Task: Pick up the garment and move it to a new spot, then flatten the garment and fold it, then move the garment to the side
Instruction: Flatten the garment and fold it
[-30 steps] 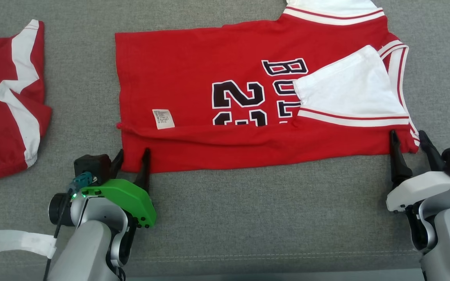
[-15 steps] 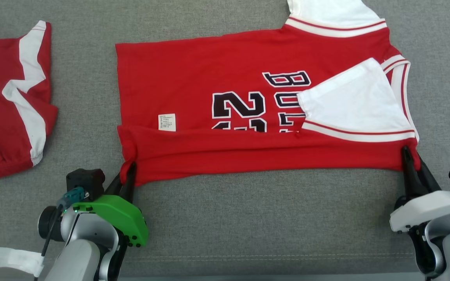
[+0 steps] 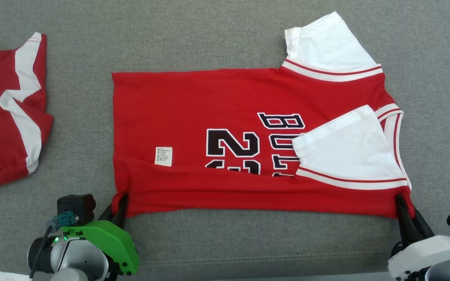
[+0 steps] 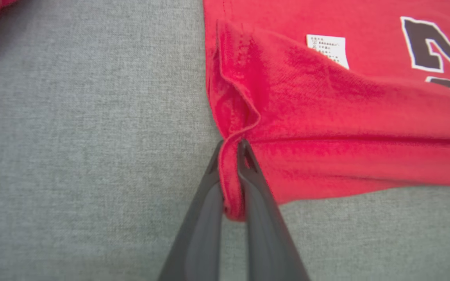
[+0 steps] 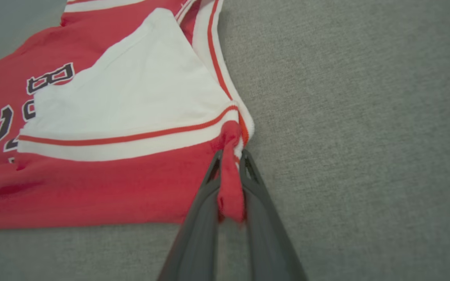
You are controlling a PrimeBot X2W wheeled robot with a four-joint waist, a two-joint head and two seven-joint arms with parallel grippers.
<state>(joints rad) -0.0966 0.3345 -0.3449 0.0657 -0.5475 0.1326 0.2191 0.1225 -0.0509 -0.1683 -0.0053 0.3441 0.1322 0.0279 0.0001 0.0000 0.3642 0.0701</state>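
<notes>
At the far left edge of the grey fabric surface (image 3: pixel 217 35) lies a second red-and-white garment (image 3: pixel 10 113), bunched and well apart from the work.

The left claw (image 3: pixel 118 203), under its green housing, is pinched tight on the near left corner of the red jersey (image 3: pixel 209 105). The left wrist view shows a ridge of red hem squeezed between the two dark fingers (image 4: pixel 205 218).

The jersey is spread flat across the middle of the surface, its bottom hem to the left and its neck to the right. Its near edge is folded up over the body in a long band. A small white label (image 3: pixel 163 156) sits just above that fold on the left. The black lettering and number (image 3: pixel 233 142) are partly covered by the band. One white sleeve (image 3: pixel 346 152) is folded in over the chest; the other white sleeve (image 3: pixel 326 43) sticks out at the far side.

The right claw (image 3: pixel 402 203) is clamped on the near right corner, red cloth bunched between its fingers (image 5: pixel 264 218) by the striped trim.
</notes>
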